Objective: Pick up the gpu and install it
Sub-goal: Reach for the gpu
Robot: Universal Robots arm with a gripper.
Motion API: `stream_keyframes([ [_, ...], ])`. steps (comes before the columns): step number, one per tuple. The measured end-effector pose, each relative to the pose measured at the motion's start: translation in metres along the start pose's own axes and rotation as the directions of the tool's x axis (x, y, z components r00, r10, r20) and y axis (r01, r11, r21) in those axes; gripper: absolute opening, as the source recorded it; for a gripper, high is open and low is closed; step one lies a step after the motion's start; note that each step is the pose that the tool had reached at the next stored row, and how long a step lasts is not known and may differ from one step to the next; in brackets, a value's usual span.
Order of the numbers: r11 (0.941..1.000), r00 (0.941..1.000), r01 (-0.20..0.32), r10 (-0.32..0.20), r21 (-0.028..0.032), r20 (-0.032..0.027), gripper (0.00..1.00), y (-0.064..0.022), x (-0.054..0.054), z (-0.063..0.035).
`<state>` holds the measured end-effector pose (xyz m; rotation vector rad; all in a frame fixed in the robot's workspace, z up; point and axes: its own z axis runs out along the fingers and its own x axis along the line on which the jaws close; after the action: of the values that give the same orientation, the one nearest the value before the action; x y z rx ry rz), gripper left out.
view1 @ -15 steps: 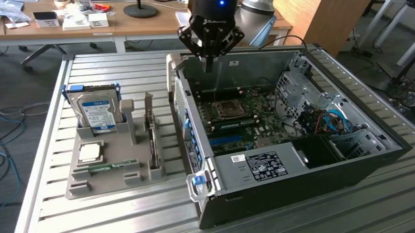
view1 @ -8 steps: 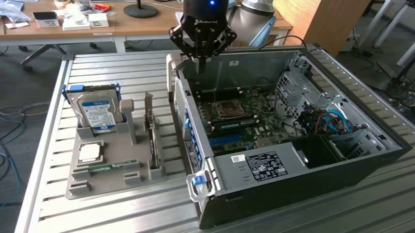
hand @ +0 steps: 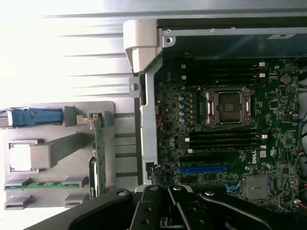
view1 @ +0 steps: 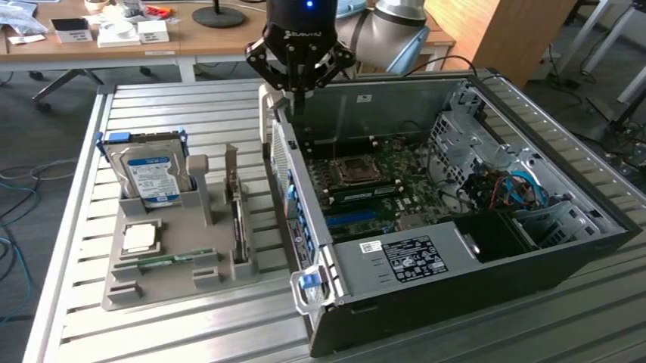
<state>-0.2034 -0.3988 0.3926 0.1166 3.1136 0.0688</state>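
Observation:
The gpu (view1: 235,208) stands on edge in a slot of the grey holder (view1: 187,283), a thin green card with its silver bracket pointing up; in the wrist view the gpu (hand: 98,153) is a narrow green strip. My gripper (view1: 298,106) hangs above the rear wall of the open computer case (view1: 565,227), off to the exterior view's right of the card and well apart from it. Its fingers (hand: 163,203) are shut with nothing between them. Inside the case lies the motherboard (hand: 268,100) with a blue expansion slot (hand: 203,169).
The holder also carries a hard drive (view1: 151,174) with a blue-white label, a square processor chip (view1: 139,238) and a small green memory stick (view1: 174,261). The case's power supply (view1: 409,257) and cables (view1: 515,189) crowd its near side. Everything rests on a slatted metal table (view1: 151,336).

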Motion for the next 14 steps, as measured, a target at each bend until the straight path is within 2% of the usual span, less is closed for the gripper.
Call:
stream_keyframes([
  [14,1.0,1.0,0.0,0.0,-0.0001,0.0,0.11,-0.0035,0.048,-0.0005],
])
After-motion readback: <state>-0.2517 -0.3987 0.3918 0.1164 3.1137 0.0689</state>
